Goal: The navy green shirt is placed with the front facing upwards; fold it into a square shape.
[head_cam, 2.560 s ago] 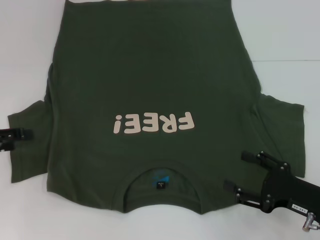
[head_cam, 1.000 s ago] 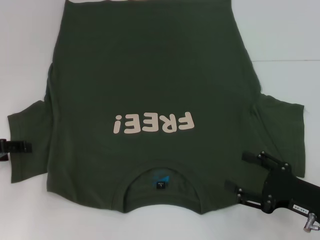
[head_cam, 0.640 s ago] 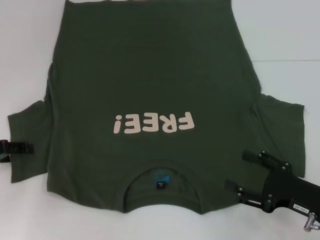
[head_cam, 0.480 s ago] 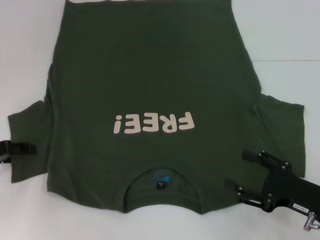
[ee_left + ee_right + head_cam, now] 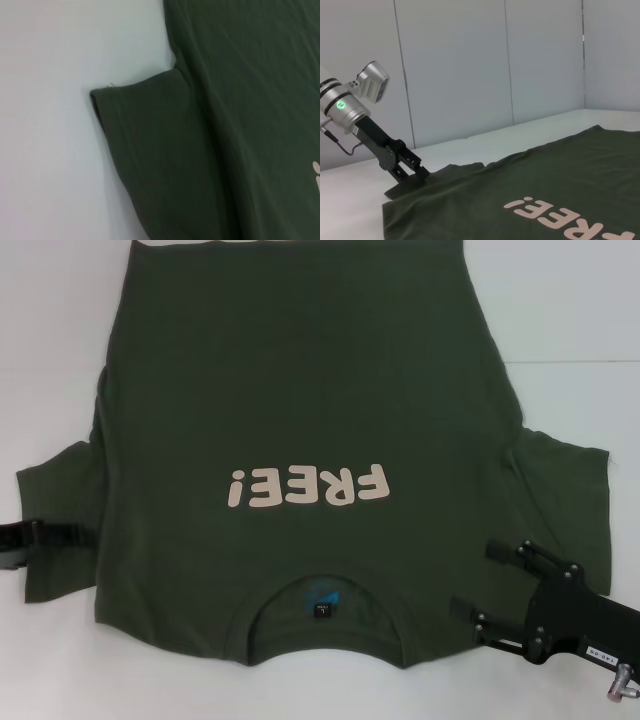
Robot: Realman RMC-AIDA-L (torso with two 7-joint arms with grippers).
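1. On the white table (image 5: 560, 300) the navy green shirt (image 5: 300, 390) lies flat and face up, its long axis running away from the robot: collar at the near edge, hem at the far edge and partly out of the head view. It is soft, matte cotton, lightly creased along the side seams and far larger than either gripper.
2. The table is smooth and pale, showing on both sides of the cloth.
3. The left sleeve (image 5: 60, 510) spreads outward toward the left arm. Its cuff edge is the part nearest that gripper, so the left arm is better placed for the first fold, which I judge will bring this sleeve inward across the body.
4. The right sleeve (image 5: 565, 510) mirrors it on the other side.
5. The right gripper (image 5: 478, 585) sits at the near right shoulder, its black jaws apart and pointing in over the cloth, holding nothing.
6. The left gripper (image 5: 75, 534) reaches onto the left sleeve's outer edge. Its jaws are apart, not pinching the cuff.
7. The cream "FREE!" print (image 5: 305, 486) has rounded block letters.
8. The ribbed crew neck (image 5: 322, 592) curves round a small blue label (image 5: 322, 598).
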